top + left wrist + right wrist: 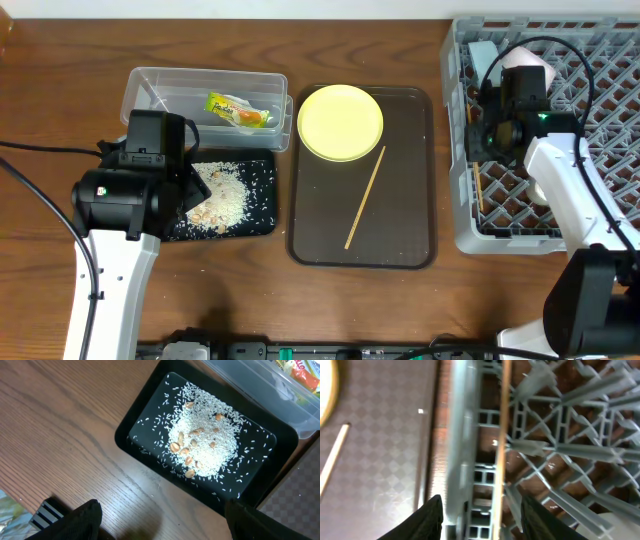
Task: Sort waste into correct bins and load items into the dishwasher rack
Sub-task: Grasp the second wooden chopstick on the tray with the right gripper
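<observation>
My right gripper (482, 520) hangs open over the left edge of the grey dishwasher rack (600, 60). A wooden chopstick (503, 435) lies in the rack between the jaws, with a gap on each side. A second chopstick (365, 197) and the yellow plate (340, 122) rest on the brown tray (400, 240). My left gripper (160, 525) is open above the wood beside the black tray (122, 435), which holds the rice scraps (202, 442). The green-and-yellow wrapper (240, 110) lies in the clear tub (160, 85).
In the rack's far left corner I see a light blue bowl (483, 55) and something whitish (527, 60) behind my right arm. The rack wall (460, 435) stands close to the brown tray's right rim. The clear tub touches the black tray's far side.
</observation>
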Motion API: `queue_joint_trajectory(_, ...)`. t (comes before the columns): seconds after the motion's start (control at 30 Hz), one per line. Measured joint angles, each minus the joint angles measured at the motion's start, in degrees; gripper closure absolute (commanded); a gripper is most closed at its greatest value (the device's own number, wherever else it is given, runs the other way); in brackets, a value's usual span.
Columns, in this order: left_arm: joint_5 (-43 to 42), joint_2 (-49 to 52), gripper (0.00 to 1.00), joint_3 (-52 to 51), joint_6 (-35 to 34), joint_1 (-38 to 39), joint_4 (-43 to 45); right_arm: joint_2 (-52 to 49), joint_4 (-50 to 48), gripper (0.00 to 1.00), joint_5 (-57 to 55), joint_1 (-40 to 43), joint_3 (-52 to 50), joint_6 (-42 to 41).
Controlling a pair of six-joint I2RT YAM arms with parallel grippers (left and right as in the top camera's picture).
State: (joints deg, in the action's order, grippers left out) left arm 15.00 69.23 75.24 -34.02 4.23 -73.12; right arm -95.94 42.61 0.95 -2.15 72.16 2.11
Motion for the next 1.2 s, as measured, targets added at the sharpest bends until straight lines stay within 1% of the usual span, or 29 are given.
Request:
queue_joint_trajectory(0.17,0.0,0.0,0.19,0.0,0.0,0.0,0.0,2.43,-0.39,0.5,0.72,-5.79,2.21,-2.38)
queue_joint_trajectory(0.3,0.0,0.0,0.19,0.0,0.0,0.0,0.0,3.89,-0.39,0.5,1.95,-12.61,3.23,-6.8)
queue_joint_trajectory(0.43,0.0,0.0,0.19,0.0,0.0,0.0,0.02,2.62,0.22,0.48,2.23,-19.76,3.23,-12.41)
queue_joint_trajectory(0.5,0.0,0.0,0.19,0.0,0.0,0.0,0.0,1.25,1.27,0.49,1.46,-23.06,3.23,-16.44)
queue_joint_trajectory(0.53,0.0,0.0,0.19,0.0,0.0,0.0,0.0,-0.02,1.86,0.51,0.72,-24.94,3.23,-19.21)
queue_joint_trajectory(0.7,0.0,0.0,0.18,0.0,0.0,0.0,0.0,-6.49,2.32,0.53,-0.87,-30.01,3.23,-27.63)
queue_joint_trajectory(0.73,0.0,0.0,0.19,0.0,0.0,0.0,0.0,-7.78,2.38,0.54,-1.01,-30.64,3.23,-28.92)
queue_joint_trajectory(0.83,0.0,0.0,0.19,0.0,0.0,0.0,0.0,-12.0,2.47,0.6,-1.2,-32.48,3.23,-32.7)
queue_joint_trajectory(1.0,0.0,0.0,0.19,0.0,0.0,0.0,-0.02,-16.74,4.42,0.61,-2.29,-33.55,3.21,-38.03)
queue_joint_trajectory(1.07,0.0,0.0,0.19,0.0,0.0,0.0,0.0,-18.08,5.42,0.65,-3.28,-33.55,3.21,-39.58)
queue_joint_trajectory(1.13,0.0,0.0,0.19,0.0,0.0,0.0,0.0,-18.73,5.64,0.79,-3.69,-33.55,3.28,-40.63)
queue_joint_trajectory(1.2,0.0,0.0,0.19,0.0,0.0,0.0,-0.02,-18.73,5.79,0.91,-4.15,-33.55,3.39,-41.24)
